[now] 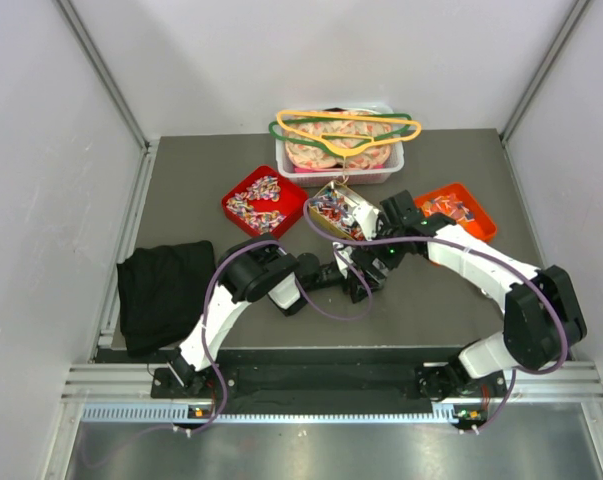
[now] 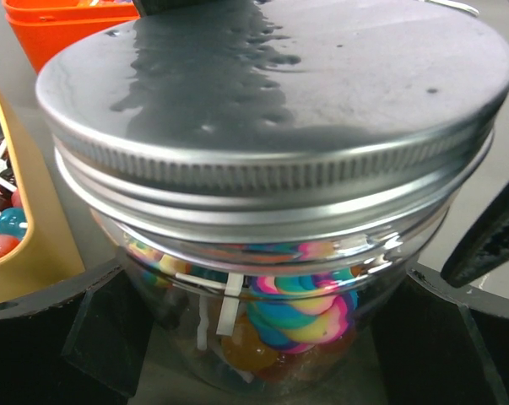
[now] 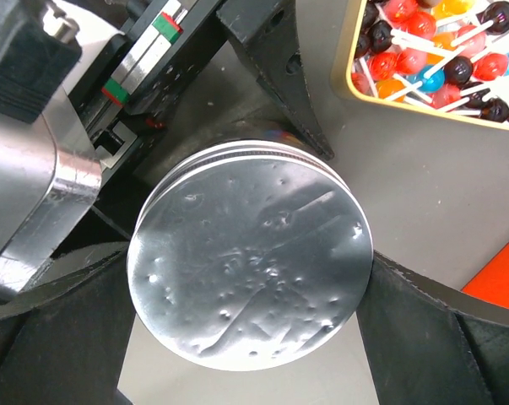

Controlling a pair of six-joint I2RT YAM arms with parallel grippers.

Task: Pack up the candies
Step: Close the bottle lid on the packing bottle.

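A clear jar [image 2: 271, 295] with a silver screw lid [image 2: 279, 93] stands at the table's middle, with a rainbow swirl lollipop and other candies inside. My left gripper [image 2: 267, 337] is open around the jar's body, a finger on each side. My right gripper [image 3: 250, 270] comes from above with its fingers [image 3: 406, 329] open on both sides of the lid [image 3: 250, 270]. In the top view the two grippers [image 1: 366, 262] meet and hide the jar. Wrapped candies fill a red tray [image 1: 263, 200] and an orange tray [image 1: 453, 208]. Lollipops lie in a gold tray [image 1: 341, 210].
A white basket [image 1: 339, 165] with coloured hangers on top stands at the back. A black cloth [image 1: 166, 290] lies at the left edge. The gold tray's wall [image 2: 30, 219] is just left of the jar, and the orange tray [image 2: 60, 25] lies beyond it.
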